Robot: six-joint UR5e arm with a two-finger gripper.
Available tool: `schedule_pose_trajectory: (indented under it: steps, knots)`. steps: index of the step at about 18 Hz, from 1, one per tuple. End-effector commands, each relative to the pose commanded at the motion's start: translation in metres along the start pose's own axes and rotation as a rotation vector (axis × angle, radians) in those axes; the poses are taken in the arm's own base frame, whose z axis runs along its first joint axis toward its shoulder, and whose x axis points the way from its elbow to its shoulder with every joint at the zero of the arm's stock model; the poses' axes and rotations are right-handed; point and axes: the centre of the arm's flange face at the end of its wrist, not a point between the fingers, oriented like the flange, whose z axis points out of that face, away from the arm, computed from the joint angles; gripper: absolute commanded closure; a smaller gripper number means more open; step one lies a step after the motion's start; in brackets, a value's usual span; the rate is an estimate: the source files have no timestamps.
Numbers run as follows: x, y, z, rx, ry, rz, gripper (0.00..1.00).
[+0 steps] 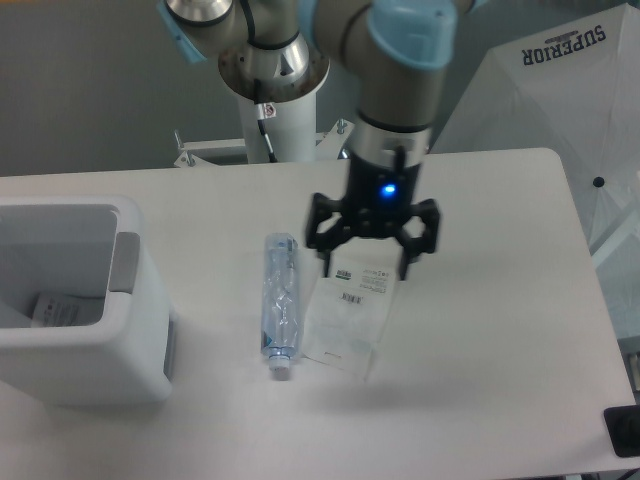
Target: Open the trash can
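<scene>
The trash can is a large white boxy bin at the left edge of the table. Its top stands open: I see down into the cavity, where a white labelled scrap lies. A grey tab shows on its right rim. My gripper hangs over the table's middle, well to the right of the can, with its black fingers spread apart and nothing between them. It hovers well above the top edge of a flat clear packet.
A crushed clear plastic bottle lies lengthwise on the white table between the can and the gripper. A clear plastic packet with white barcode labels lies beside it. A white umbrella-like cover stands at the back right.
</scene>
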Motion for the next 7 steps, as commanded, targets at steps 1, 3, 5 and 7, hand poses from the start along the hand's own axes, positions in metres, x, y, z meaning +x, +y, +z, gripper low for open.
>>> schedule_pose_trajectory:
  steps: [1, 3, 5, 7]
  knots:
    - [-0.009, 0.008, 0.004, -0.030, -0.014, 0.048, 0.00]
    - [-0.018, 0.026, 0.016, -0.106, -0.041, 0.123, 0.00]
    - [-0.027, 0.036, 0.028, -0.164, -0.047, 0.177, 0.00]
    - [-0.032, 0.045, 0.035, -0.190, -0.048, 0.180, 0.00]
